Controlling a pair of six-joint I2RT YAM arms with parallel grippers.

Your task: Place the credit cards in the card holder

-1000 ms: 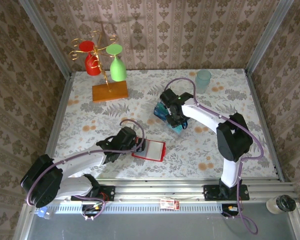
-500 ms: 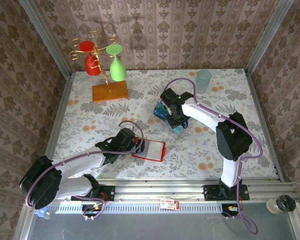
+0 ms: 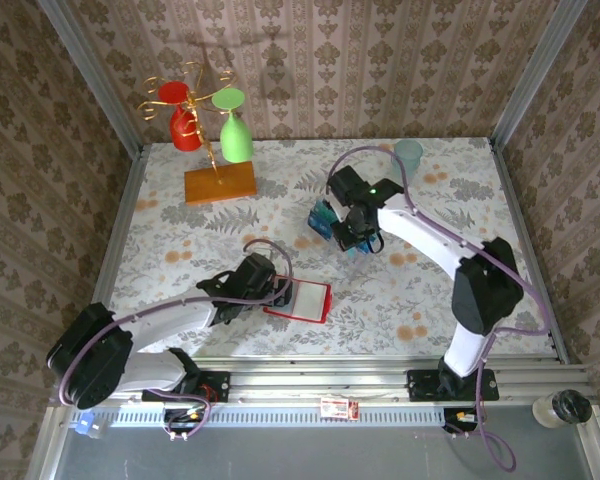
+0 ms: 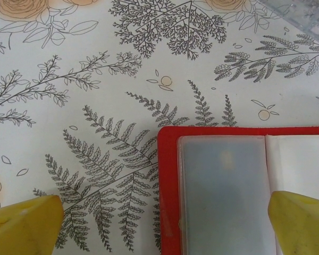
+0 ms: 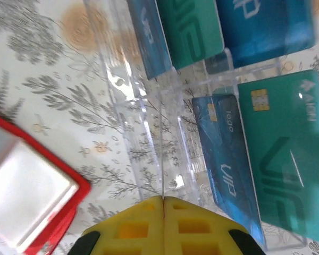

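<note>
Damask-papered walls boxed in a table covered by a pale floral cloth (image 3: 180, 230), with metal posts at the far corners.

Since the second before, the right arm's elbow had swung out to the right. Its wrist had lifted a little farther from the near edge, while the left arm had scarcely moved.

The right gripper (image 3: 358, 243) hung over the clear acrylic tiered rack (image 3: 332, 236). In the right wrist view its yellow fingers (image 5: 143, 226) were pressed together. The blue and teal-green plastic credit cards (image 5: 287, 154) lay in the rack's slots just beyond them.

The flat red folding card holder (image 3: 300, 300) lay open near the table's near edge, its clear pocket facing up, well apart from the rack. The left gripper (image 3: 278, 292) stood at its left edge with its fingers spread wide. One yellow tip (image 4: 26, 223) was over bare cloth and the other over the holder's right half.

Open cloth lay to the left, and to the right of the holder. A wooden-based gold wire stand (image 3: 218, 182) with a red and a green glass stood at the far left. A pale teal translucent cup (image 3: 408, 156) sat at the far right.
</note>
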